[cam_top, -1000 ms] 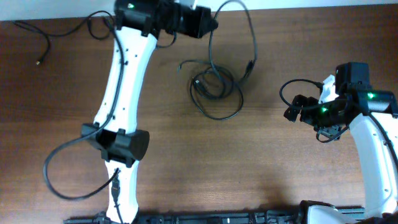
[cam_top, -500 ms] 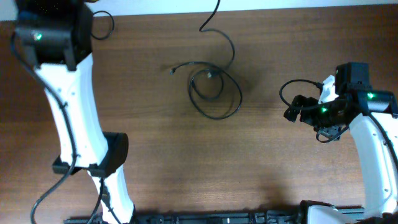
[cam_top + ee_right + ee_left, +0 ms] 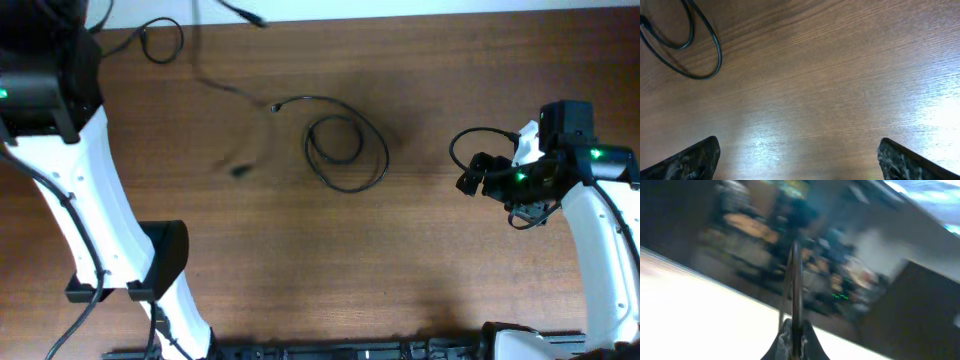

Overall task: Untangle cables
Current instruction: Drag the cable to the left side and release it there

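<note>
A coil of black cables (image 3: 345,150) lies on the brown table (image 3: 420,270) at centre, with one plug end (image 3: 276,106) sticking out to the left. It also shows in the right wrist view (image 3: 702,50). My left gripper (image 3: 795,340) is shut on a thin black cable (image 3: 796,280) that runs up from the jaws; this view is blurred and points away from the table. In the overhead view a blurred strand (image 3: 245,14) hangs at the top edge, and my left fingers are hidden there. My right gripper (image 3: 800,165) is open and empty, right of the coil (image 3: 475,178).
The left arm (image 3: 75,190) stretches along the table's left side. A small black loop (image 3: 162,40) lies at the top left. The table's far edge (image 3: 450,14) runs along the top, and the right arm's base is at the right (image 3: 600,250).
My left arm has swung from the top centre to the far left, dragging one cable out of the bundle. The coil is smaller and simpler. The right arm has not moved.
</note>
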`<state>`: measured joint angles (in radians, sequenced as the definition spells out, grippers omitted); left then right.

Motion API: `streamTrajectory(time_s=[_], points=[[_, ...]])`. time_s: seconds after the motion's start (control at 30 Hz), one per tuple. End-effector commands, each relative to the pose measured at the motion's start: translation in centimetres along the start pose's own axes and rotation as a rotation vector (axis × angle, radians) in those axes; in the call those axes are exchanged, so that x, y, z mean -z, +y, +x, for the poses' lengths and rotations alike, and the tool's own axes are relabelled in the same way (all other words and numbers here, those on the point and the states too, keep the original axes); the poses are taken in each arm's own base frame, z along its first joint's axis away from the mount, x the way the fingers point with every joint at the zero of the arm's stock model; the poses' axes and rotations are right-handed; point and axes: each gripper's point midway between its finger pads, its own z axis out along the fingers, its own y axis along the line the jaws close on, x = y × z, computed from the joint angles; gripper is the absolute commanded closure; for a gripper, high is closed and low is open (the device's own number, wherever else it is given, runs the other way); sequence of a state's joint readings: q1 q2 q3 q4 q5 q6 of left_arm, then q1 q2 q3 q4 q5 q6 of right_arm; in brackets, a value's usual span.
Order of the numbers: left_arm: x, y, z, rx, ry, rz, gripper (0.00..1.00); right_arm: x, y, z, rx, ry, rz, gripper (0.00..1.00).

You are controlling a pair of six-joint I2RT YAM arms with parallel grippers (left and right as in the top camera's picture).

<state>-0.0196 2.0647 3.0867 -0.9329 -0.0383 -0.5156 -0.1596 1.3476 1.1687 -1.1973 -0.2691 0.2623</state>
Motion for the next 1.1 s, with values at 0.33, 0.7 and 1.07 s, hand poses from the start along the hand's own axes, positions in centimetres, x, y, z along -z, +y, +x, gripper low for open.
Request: streamTrajectory(time_s=[0.33, 0.7, 1.07], points=[[7.2, 23.3, -1.7, 0.217, -0.108, -0.877, 1.00, -0.1, -0.4, 0.0, -0.010, -0.001, 0.013, 0.02], [8.9, 33.7, 4.6, 0.311, 0.060, -1.200, 1.00, -0.1, -0.4, 0.0, -0.010, -0.001, 0.013, 0.01], [7.5, 41.6, 13.8, 0.259, 0.342, -1.275, 1.00, -0.1, -0.4, 0.0, -0.010, -0.001, 0.013, 0.02]])
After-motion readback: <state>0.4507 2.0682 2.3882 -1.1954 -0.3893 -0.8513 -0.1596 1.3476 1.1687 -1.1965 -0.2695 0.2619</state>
